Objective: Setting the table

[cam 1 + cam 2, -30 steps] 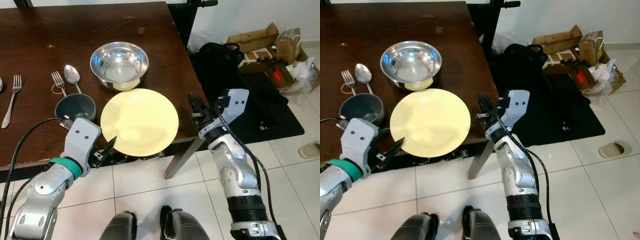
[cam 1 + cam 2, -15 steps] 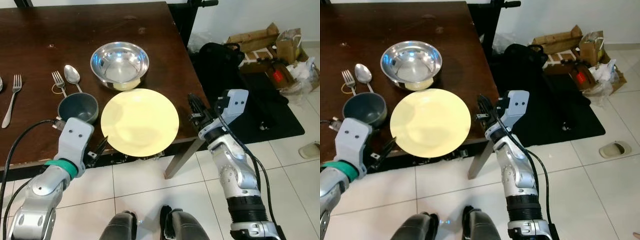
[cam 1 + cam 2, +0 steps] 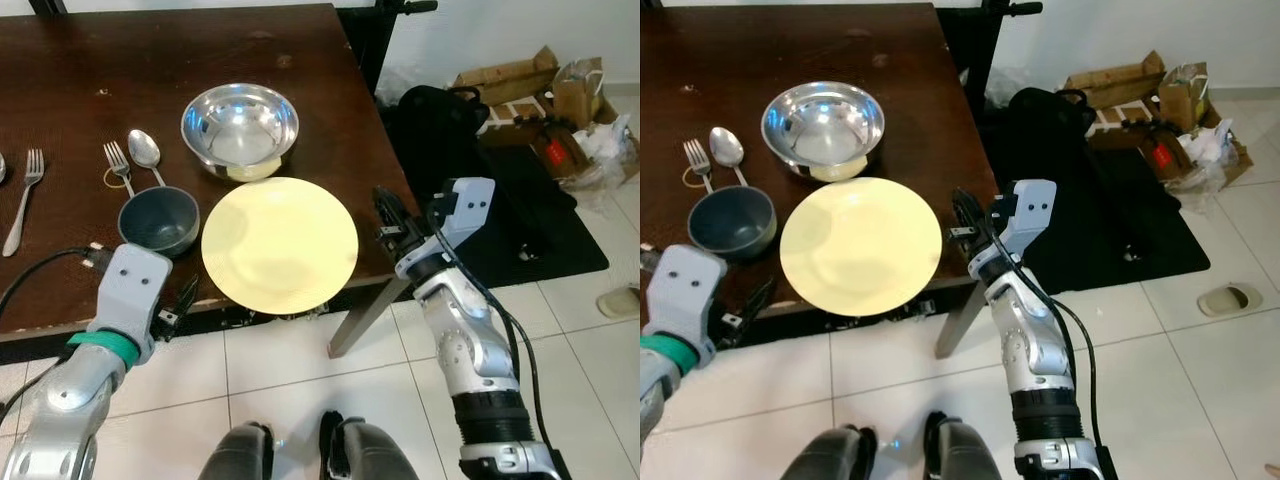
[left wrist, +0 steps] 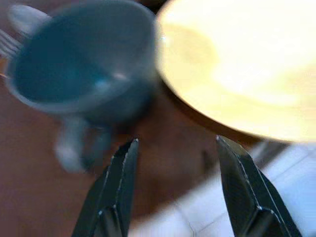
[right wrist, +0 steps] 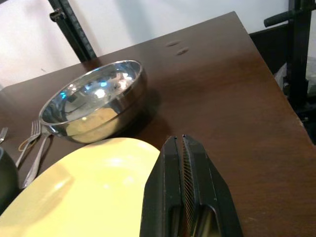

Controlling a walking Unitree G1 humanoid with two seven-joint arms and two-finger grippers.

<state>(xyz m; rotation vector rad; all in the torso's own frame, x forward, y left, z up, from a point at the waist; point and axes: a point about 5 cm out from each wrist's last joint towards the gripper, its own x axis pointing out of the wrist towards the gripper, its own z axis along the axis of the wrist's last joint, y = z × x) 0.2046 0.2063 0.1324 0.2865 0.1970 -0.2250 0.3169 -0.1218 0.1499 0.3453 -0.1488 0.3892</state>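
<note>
The round pale yellow plate (image 3: 279,244) lies flat at the near edge of the dark brown wooden table (image 3: 60,70), overhanging it slightly, beside the dark blue cup (image 3: 157,220) and just before the shiny steel bowl (image 3: 239,127). The left tool (image 4: 173,163) hovers wide, empty, over that edge. The right tool (image 5: 183,163) is pressed narrow, empty, by the plate's right rim, pointing across the table

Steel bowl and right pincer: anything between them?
Bare dark tabletop runs between the steel bowl and the right pincer; the yellow plate lies beside that line, per the right wrist view.
</note>
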